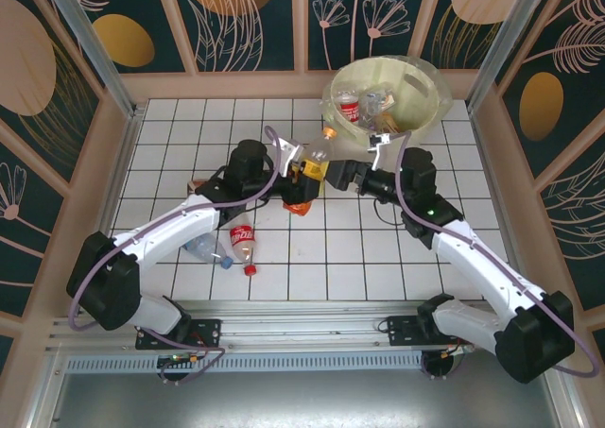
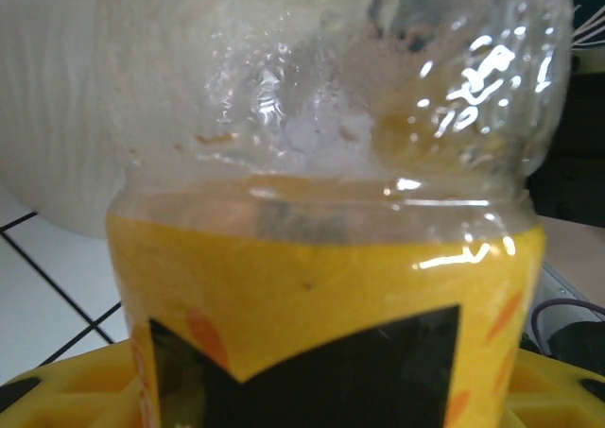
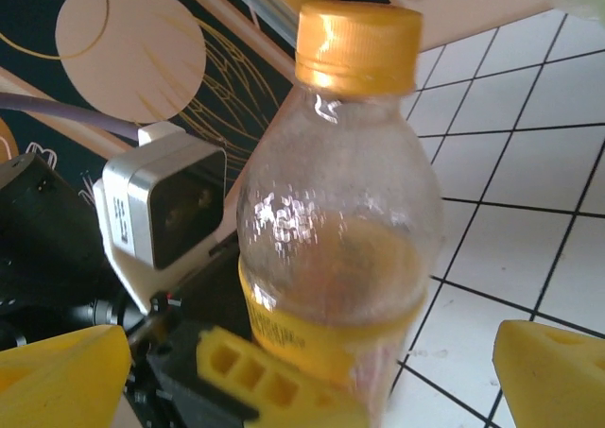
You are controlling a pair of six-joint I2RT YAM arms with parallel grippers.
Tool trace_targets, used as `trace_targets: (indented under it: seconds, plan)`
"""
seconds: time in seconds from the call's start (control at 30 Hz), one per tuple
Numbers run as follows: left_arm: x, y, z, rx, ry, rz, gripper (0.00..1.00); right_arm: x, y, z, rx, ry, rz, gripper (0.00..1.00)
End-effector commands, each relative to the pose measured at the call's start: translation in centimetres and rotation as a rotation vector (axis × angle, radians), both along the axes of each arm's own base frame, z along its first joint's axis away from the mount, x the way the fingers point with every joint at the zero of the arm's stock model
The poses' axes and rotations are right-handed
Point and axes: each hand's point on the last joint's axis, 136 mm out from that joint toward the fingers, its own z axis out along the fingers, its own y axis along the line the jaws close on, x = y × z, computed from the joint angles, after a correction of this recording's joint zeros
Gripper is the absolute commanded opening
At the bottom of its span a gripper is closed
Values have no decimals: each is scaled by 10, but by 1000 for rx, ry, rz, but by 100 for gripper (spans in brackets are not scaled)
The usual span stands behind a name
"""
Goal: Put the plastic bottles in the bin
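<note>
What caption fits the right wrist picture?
Open right gripper flanks a clear plastic bottle with orange cap and yellow label.

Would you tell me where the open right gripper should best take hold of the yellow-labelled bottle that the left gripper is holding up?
Probably the clear shoulder of the yellow-labelled bottle, below its orange cap, from the side opposite the left gripper. It stands cap up and that gripper's fingers clamp the label, leaving the shoulder free.
</note>
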Motion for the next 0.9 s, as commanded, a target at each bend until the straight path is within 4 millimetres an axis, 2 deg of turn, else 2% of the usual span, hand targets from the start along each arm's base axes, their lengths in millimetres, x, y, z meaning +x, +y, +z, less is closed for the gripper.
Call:
trace_targets:
  seconds: [0.0,0.23,0.5,0.57,0.73,0.87]
  plan:
    - [-12,-10,22,-65,-39,-35,57,1,8,31,38,-95,27,99]
    - [-21,-20,30,-88,-55,-75,57,9,11,33,33,-107,2,92]
    - [-26,-24,37,-125,-69,-107,58,11,13,35,37,-106,7,77]
    - [-27,-26,38,-133,-73,-114,57,11,14,34,41,-103,11,77]
    - [-27,-32,40,-145,-73,-130,57,12,15,33,42,-102,11,83]
    - [-27,-35,39,-145,-72,-137,57,13,14,33,36,-105,7,75]
